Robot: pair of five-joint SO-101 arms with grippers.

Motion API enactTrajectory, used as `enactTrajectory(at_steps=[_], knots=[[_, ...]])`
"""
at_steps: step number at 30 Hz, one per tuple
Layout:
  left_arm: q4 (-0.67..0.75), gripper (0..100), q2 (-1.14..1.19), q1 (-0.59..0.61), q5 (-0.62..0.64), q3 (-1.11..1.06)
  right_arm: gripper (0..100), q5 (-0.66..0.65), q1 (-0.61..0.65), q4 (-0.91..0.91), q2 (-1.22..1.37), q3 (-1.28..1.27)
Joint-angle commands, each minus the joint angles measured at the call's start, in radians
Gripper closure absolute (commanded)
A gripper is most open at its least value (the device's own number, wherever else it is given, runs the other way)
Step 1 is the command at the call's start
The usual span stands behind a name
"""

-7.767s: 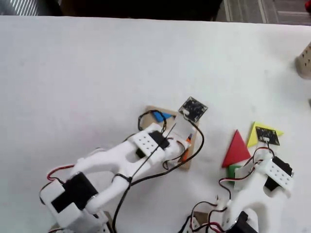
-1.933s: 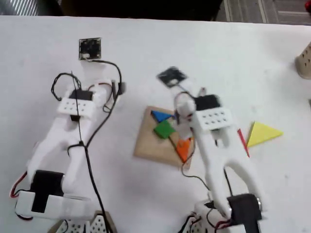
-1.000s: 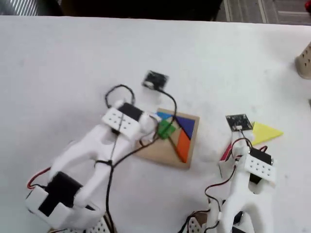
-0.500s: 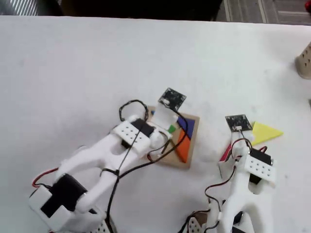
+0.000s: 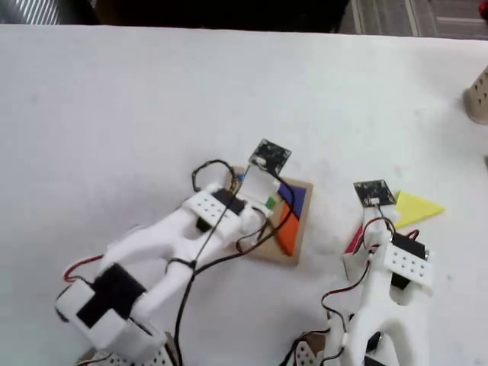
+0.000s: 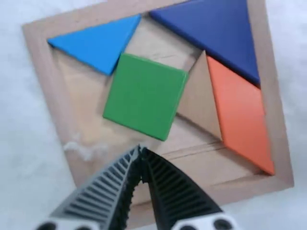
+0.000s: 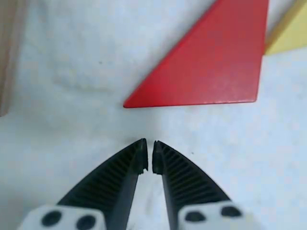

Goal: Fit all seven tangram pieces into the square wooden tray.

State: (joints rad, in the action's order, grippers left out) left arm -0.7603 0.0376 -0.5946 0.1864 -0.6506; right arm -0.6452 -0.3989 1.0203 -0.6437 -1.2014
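Over the last second my left arm barely moved over the square wooden tray (image 6: 50, 96), while my right arm stayed put. My left gripper (image 6: 140, 152) hung pinched together and empty just beside the green square (image 6: 144, 96), which lay in the tray with the light blue triangle (image 6: 98, 43), dark blue triangle (image 6: 211, 28), plain wood-coloured triangle and orange parallelogram (image 6: 240, 115). My right gripper (image 7: 148, 148), tips nearly touching with nothing between them, hovered near the red triangle (image 7: 216, 62) on the bench (image 7: 72, 72), the yellow triangle (image 7: 292, 28) beside it.

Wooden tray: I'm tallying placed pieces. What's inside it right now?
Five pieces: a light blue triangle, a dark blue triangle, a green square, a plain wood-coloured triangle and an orange parallelogram, with bare wood between. The fingers of the left gripper cover part of the tray.
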Motion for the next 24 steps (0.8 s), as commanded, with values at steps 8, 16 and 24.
enactTrajectory(at_steps=[8,16,24], knots=[[-0.04,98,0.067,0.05,0.011,0.144,97.9,-0.014,-0.005,-0.012,-0.028,0.005],[0.031,98,0.07,0.091,0.009,0.143,97.9,-0.014,-0.005,-0.012,-0.028,0.003],[0.081,98,0.071,0.059,0.011,0.141,97.9,-0.014,-0.005,-0.012,-0.028,0.003]])
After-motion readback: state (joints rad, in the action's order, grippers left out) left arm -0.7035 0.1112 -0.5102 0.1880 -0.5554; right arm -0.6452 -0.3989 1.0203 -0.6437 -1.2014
